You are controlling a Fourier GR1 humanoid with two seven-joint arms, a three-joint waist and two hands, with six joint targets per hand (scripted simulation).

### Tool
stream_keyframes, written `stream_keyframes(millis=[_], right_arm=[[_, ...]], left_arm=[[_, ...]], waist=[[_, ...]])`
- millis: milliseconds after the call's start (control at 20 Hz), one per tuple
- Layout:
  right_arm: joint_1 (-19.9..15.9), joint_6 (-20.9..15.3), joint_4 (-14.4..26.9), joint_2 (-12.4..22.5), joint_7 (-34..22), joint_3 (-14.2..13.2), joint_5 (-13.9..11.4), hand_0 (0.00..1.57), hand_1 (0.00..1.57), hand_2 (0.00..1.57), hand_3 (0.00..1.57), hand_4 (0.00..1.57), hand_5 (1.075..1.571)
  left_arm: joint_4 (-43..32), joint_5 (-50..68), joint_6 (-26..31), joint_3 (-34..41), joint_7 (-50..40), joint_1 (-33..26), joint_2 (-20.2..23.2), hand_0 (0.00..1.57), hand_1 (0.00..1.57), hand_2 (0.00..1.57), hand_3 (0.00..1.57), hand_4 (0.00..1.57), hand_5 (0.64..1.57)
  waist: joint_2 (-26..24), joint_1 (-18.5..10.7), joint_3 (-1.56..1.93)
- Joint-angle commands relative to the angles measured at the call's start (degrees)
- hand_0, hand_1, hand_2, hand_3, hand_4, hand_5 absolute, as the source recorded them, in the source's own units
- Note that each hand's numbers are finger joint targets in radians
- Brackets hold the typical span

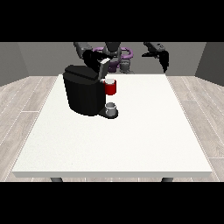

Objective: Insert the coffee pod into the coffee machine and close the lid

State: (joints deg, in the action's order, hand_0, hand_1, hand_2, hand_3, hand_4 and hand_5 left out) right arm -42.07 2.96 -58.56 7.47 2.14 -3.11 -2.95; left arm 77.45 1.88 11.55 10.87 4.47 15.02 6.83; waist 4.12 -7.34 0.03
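A black coffee machine stands on the white table, left of the middle. A red pod holder sticks out of its front, and a small pale pod top shows in the holder's mouth. The grey lid is tilted up above the holder. The hand at the view's left is at the lid's upper edge, right over the machine's top. The hand at the view's right hangs in the air above the table's far right corner, with its fingers pointing down and nothing in them.
A small grey cup sits on the machine's drip tray under the red holder. The robot's torso is behind the table's far edge. Bare table stretches in front of and to the right of the machine.
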Motion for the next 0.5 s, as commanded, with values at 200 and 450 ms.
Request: stream_keyframes(millis=[200, 450], right_arm=[[-2.20, -0.29, 0.53, -1.89, 1.38, 3.75, -4.47, 0.00, 0.00, 0.00, 0.00, 0.15, 1.571], [-5.68, -2.19, 2.80, -2.21, -0.90, 2.09, -5.12, 0.00, 0.00, 0.00, 0.00, 0.12, 1.571]], left_arm=[[-0.99, -0.28, -1.71, -0.63, -0.51, -0.06, -0.45, 0.00, 0.00, 0.00, 0.00, 0.18, 1.571], [1.93, -0.59, -1.10, -3.39, -0.03, -0.32, -1.71, 0.00, 0.00, 0.00, 0.00, 0.00, 1.571]], waist=[[-0.65, 0.26, -0.03], [-1.71, -1.59, -0.03]])
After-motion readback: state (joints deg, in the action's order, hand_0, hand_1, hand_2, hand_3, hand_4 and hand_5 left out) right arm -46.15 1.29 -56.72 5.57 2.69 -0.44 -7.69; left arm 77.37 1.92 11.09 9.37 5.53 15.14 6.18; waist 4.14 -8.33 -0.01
